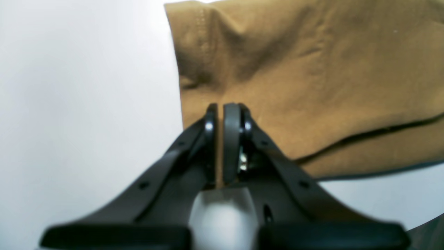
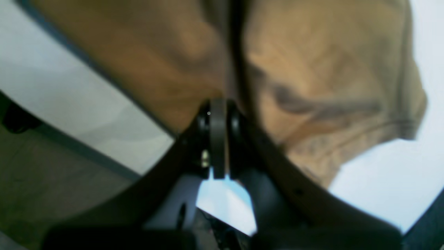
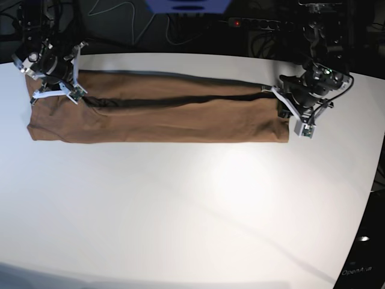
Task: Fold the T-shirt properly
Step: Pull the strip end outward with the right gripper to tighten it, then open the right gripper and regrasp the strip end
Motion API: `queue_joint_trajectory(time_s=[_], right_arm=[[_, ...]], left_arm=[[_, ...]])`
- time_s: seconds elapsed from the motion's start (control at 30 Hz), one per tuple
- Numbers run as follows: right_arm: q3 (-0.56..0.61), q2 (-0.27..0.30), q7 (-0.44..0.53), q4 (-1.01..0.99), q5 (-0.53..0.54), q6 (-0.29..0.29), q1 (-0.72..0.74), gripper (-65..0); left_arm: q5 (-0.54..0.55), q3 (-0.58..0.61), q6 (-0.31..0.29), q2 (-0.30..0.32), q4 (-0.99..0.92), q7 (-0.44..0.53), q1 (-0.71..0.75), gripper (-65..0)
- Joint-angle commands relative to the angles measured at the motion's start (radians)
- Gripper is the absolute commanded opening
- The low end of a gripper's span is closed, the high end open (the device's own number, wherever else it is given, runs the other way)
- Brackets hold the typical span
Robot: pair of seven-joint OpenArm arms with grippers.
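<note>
- T-shirt (image 3: pixel 162 117): tan-brown, folded into a long band you see lying across the far part of the white table (image 3: pixel 198 205), with a dark crease along its length.
- Left gripper (image 1: pixel 220 114): at the band's right end; jaws pinched together, empty, above the fabric.
- Right gripper (image 2: pixel 218 111): at the band's left end; jaws shut, empty, above the cloth, view blurred.

T-shirt (image 3: pixel 162 114) flat on table (image 3: pixel 192 205); claws at ends
</note>
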State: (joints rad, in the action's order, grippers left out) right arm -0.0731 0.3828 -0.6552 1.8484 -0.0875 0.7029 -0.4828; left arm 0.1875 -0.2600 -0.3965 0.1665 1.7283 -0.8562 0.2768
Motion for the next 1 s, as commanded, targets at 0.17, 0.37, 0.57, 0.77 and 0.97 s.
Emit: queue_joint_trajectory(time_s=[0.17,0.37,0.57,0.77,0.97], right_arm=[[-0.044,0.012,0.010,0.070,0.004,-0.005,0.035,-64.1],[-0.044,0.012,-0.079,0.070,0.004,-0.005,0.118,-50.6],[-0.040,0.014,-0.085,0.070,0.004,-0.005,0.167,-43.1],[-0.040,0.017,-0.084,-0.020,0.005,-0.005,0.224,-43.2],[-0.043,0.020,-0.082,-0.118,0.005,-0.005,0.279,-43.5]], left_arm=[[0.007,-0.003,-0.005,0.008,0.016,0.015,-0.009,-62.4],[0.007,-0.003,-0.005,0.008,0.016,0.015,-0.009,-62.4],[0.007,-0.003,-0.005,0.008,0.016,0.015,-0.012,-62.4],[0.007,-0.003,-0.005,0.006,0.016,0.013,-0.015,-62.4],[0.007,-0.003,-0.005,0.008,0.016,0.013,-0.015,-62.4]])
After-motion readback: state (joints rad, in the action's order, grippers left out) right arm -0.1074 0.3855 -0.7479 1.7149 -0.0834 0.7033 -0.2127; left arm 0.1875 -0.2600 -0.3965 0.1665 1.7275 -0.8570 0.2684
